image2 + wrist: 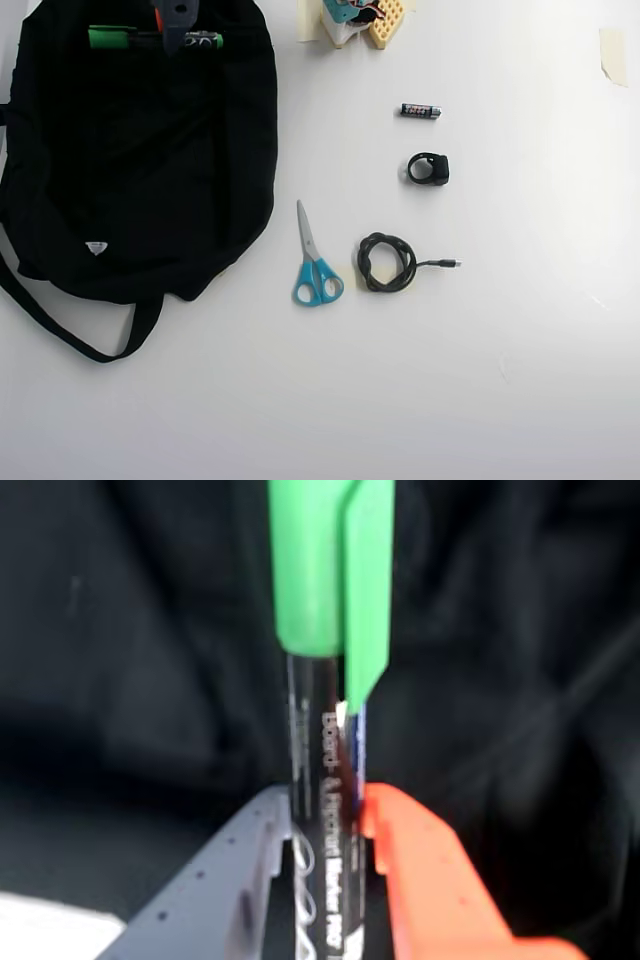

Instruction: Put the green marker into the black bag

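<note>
Claw (330, 825) around slim green marker (325, 780)

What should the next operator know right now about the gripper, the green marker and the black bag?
Gripper: shut on the green marker, gripping the barrel with the green cap pointing away from the wrist camera.
Marker: held over the black bag, near the bag's top edge in the overhead view.
Done: marker picked up and carried to the bag.
Left: release it into the bag; whether it is already inside the opening cannot be told.
</note>
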### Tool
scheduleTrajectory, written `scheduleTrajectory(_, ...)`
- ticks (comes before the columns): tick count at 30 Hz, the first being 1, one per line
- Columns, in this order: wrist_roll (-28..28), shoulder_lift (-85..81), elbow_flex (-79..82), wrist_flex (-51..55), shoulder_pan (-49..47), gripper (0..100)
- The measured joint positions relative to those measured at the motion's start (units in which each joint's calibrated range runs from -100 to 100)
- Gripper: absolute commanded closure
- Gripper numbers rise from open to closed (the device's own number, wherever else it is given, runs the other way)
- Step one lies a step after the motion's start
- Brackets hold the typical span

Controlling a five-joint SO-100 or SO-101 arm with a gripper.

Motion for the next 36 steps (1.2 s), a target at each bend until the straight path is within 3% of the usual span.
scheduleTrajectory(6, 0.05, 32.30, -22.56, -0.43, 1.69, 98)
scheduleTrajectory(8, 0.00, 35.20, -22.88, -0.52, 1.69, 95)
scheduleTrajectory(12, 0.00, 36.53, -23.03, -0.52, 2.13, 75)
scheduleTrajectory(16, 0.00, 36.61, -25.39, 4.47, 1.10, 75)
scheduleTrajectory(18, 0.00, 36.11, -31.13, 8.76, -2.94, 75)
scheduleTrajectory(22, -0.10, 19.26, -37.03, 21.30, -17.27, 75)
scheduleTrajectory(25, -2.64, 8.97, -37.19, 21.81, -31.52, 98)
scheduleTrajectory(28, -6.59, 8.63, -37.19, 21.90, -45.85, 98)
scheduleTrajectory(36, -7.03, -2.16, -26.42, 21.90, -52.83, 98)
